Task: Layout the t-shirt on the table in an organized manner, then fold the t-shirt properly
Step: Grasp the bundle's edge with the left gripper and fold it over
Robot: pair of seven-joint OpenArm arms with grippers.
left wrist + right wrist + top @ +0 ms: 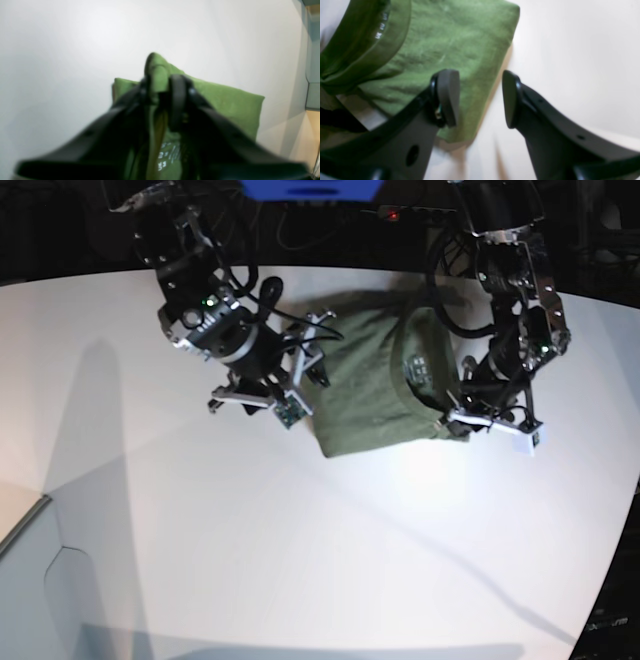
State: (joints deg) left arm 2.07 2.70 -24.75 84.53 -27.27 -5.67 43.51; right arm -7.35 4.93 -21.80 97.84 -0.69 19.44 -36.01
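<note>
The olive-green t-shirt (365,395) lies folded into a compact block on the white table (300,530). In the left wrist view my left gripper (161,85) is shut on a raised fold of the t-shirt (225,102) near the collar, with the neck label (165,155) just below the fingers. In the base view that gripper (445,418) sits at the shirt's right edge. My right gripper (480,100) stands open over the shirt's (450,37) opposite edge, one finger (447,97) above cloth, the other above bare table. The base view shows the right gripper (308,370) at the shirt's left edge.
The table's curved edge and a grey panel (40,580) show at the lower left of the base view. Dark equipment and cables (300,220) stand behind the table. In the left wrist view the table edge (308,75) runs along the right.
</note>
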